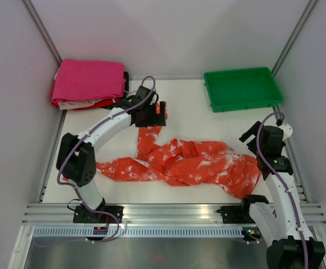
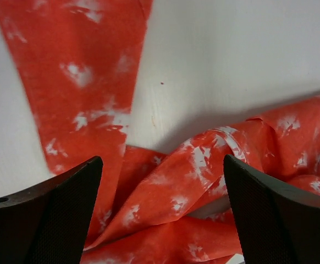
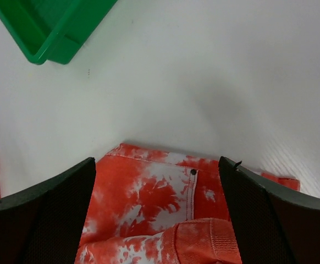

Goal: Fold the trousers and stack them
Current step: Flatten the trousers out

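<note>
Red-and-white tie-dye trousers [image 1: 191, 162] lie crumpled and twisted across the middle of the white table, one leg running up toward the left arm, the other toward the front left. My left gripper [image 1: 150, 115] is open above the upper leg's end; in its wrist view the cloth [image 2: 165, 198] lies between and below the open fingers [image 2: 66, 214]. My right gripper [image 1: 262, 143] is open above the waist end at the right, and the waistband [image 3: 165, 203] shows between its fingers [image 3: 50, 214]. A folded pink garment [image 1: 88, 81] sits on a stack at the back left.
A green tray [image 1: 242, 88] stands at the back right, also seen in the right wrist view [image 3: 44, 27]. Grey walls close in the table on the left, right and back. A metal rail runs along the near edge [image 1: 168, 216].
</note>
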Motion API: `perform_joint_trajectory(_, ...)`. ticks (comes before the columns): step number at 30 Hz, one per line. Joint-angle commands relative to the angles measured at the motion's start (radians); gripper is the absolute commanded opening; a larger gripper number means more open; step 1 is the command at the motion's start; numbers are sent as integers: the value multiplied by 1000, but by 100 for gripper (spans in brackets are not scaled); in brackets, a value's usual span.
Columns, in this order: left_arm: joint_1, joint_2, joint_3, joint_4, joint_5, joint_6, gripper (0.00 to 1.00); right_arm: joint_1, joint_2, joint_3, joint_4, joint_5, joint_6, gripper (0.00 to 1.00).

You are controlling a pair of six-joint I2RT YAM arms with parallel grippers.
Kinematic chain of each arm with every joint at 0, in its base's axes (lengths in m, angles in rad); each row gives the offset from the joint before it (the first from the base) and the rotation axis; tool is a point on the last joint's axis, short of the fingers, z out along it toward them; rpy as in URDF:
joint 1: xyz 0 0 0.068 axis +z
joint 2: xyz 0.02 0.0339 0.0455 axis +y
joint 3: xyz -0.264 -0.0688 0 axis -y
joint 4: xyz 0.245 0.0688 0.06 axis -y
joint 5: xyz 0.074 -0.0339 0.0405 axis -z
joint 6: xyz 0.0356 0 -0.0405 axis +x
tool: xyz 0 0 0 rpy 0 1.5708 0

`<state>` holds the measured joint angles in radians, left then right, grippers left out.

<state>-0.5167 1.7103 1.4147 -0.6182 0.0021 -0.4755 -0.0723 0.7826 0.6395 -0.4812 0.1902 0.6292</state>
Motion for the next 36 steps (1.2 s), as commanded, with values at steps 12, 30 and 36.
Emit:
perform_joint_trajectory(12,-312,213,168,235,276,43,96,-32,60,23,-86,-153,-42,98)
perform_joint_trajectory(30,-407,485,332,284,181,137,96,-32,-198,114,-404,-451,-103,1)
perform_joint_trajectory(36,-417,540,403,66,-128,20,97,-32,-191,140,-453,-362,-68,62)
